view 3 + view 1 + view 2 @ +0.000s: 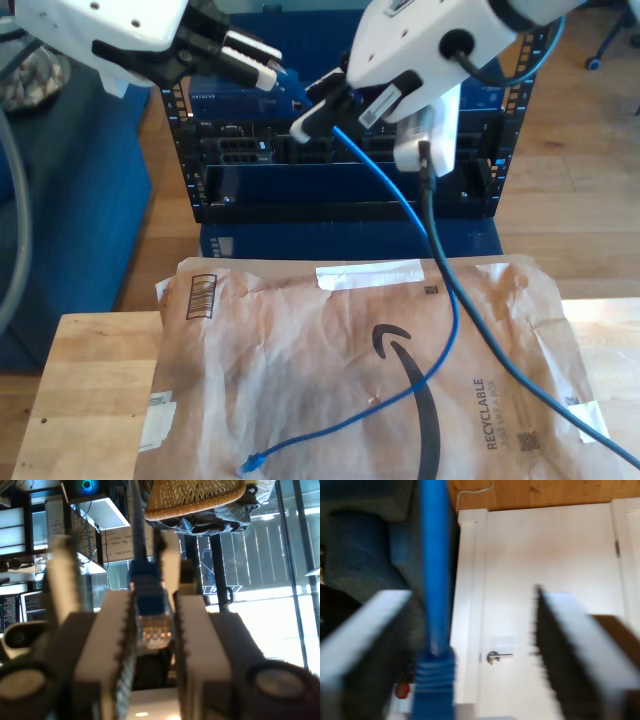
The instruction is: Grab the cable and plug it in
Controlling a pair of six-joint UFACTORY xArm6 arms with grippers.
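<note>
Gripping one plug of the cable (139, 535): my first end effector (151, 611) is clamped on it, contacts facing the camera. My second end effector (475, 630) has its jaws apart, cable running beside one finger. The rest hangs down onto the paper mailer (300, 350); the free plug lies on the mailer, which sits on the worktop (90, 380).

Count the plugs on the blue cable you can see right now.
2. One plug is clamped in my first gripper's jaws, up by the rack. The other plug lies loose on the brown paper mailer, near the exterior view's bottom edge.
</note>
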